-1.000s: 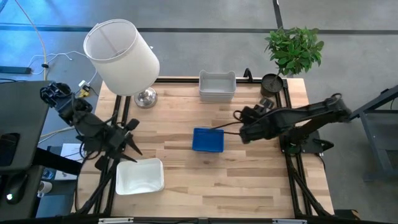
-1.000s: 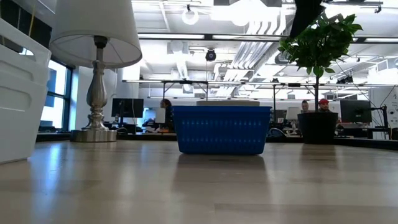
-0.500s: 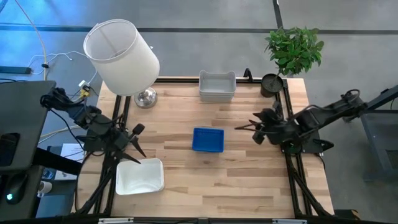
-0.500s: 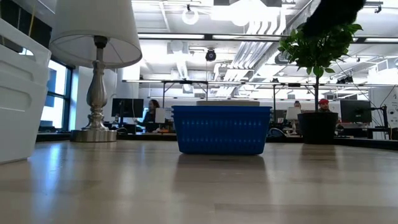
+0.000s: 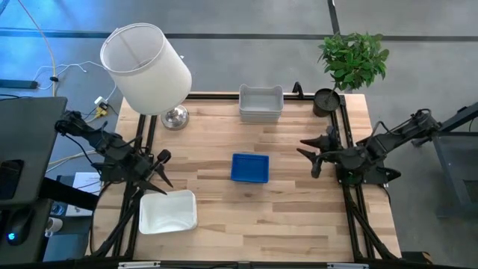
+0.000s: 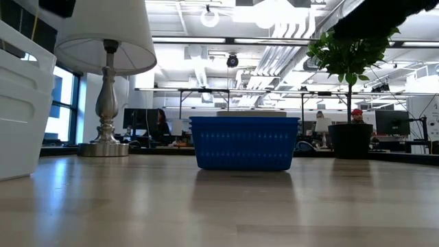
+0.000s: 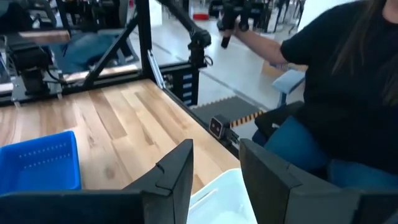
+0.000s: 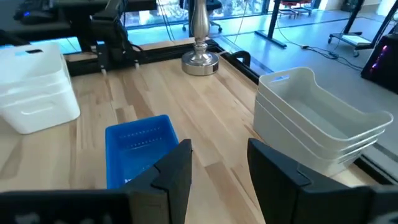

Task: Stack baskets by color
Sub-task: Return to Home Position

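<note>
A blue basket (image 5: 249, 168) stands on its base in the middle of the table; it also shows in the low view (image 6: 244, 143) and in both wrist views (image 7: 37, 163) (image 8: 138, 146). Grey baskets are stacked at the far edge (image 5: 261, 103) (image 8: 323, 121). A white basket (image 5: 167, 211) (image 8: 34, 87) sits near the front left corner. My left gripper (image 5: 163, 170) (image 7: 214, 171) hangs open at the table's left edge, just beyond that white basket. My right gripper (image 5: 306, 155) (image 8: 217, 165) is open to the right of the blue basket, pointing toward it with nothing between its fingers.
A lamp with a large white shade (image 5: 146, 67) stands at the far left corner and a potted plant (image 5: 352, 60) at the far right. A person in dark clothes (image 7: 348, 93) sits beyond the table's near edge. Bare wood lies around the blue basket.
My right gripper has drawn back from the blue basket toward the table's right edge and tipped from pointing down to nearly level. My left arm has folded back and sunk at the left edge. The baskets have stayed where they were.
</note>
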You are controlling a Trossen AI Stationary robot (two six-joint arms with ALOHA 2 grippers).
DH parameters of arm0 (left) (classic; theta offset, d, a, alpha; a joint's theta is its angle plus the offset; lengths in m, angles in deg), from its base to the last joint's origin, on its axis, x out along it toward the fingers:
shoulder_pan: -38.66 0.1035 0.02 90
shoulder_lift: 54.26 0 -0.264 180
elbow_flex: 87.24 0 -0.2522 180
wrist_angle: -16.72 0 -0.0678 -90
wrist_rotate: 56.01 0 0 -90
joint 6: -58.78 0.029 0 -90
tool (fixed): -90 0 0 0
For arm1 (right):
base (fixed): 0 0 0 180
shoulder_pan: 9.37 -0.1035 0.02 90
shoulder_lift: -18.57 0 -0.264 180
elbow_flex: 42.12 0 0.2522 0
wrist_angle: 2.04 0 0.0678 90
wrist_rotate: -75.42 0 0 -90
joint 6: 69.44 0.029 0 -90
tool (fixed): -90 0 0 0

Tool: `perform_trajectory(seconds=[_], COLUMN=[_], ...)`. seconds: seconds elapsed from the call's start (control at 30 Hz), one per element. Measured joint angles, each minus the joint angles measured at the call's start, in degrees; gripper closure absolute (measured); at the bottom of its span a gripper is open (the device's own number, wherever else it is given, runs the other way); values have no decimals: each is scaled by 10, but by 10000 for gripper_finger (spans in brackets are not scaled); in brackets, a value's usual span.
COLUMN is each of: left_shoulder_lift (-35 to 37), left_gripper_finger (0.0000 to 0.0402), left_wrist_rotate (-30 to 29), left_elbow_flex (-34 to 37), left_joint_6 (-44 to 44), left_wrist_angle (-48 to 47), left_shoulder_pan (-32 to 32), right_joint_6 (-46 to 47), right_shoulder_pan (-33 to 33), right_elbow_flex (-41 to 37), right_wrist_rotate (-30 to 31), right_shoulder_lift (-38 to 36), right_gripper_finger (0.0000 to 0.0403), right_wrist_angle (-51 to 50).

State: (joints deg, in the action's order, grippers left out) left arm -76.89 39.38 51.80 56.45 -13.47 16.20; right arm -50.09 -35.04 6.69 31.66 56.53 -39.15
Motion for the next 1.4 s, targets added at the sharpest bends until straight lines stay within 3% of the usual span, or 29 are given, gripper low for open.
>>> perform_trajectory(seconds=[0.53, 0.9, 1.23, 1.4], left_shoulder_lift=[149, 205, 220, 222], left_gripper_finger=[284, 284, 284, 284], left_wrist_rotate=[-7, -23, -54, -63], left_elbow_flex=[170, 212, 266, 265], left_joint_6=[-5, 3, -25, -24], left_wrist_angle=[106, 118, 170, 178], left_shoulder_pan=[0, 0, 0, 0], right_joint_6=[62, 61, -26, -98], right_shoulder_pan=[0, 0, 0, 2], right_elbow_flex=[-167, -269, -344, -344], right_wrist_rotate=[-5, -57, -173, -176], right_shoulder_lift=[-127, -191, -213, -237], right_gripper_finger=[261, 261, 261, 261], right_wrist_angle=[52, 146, 302, 325])
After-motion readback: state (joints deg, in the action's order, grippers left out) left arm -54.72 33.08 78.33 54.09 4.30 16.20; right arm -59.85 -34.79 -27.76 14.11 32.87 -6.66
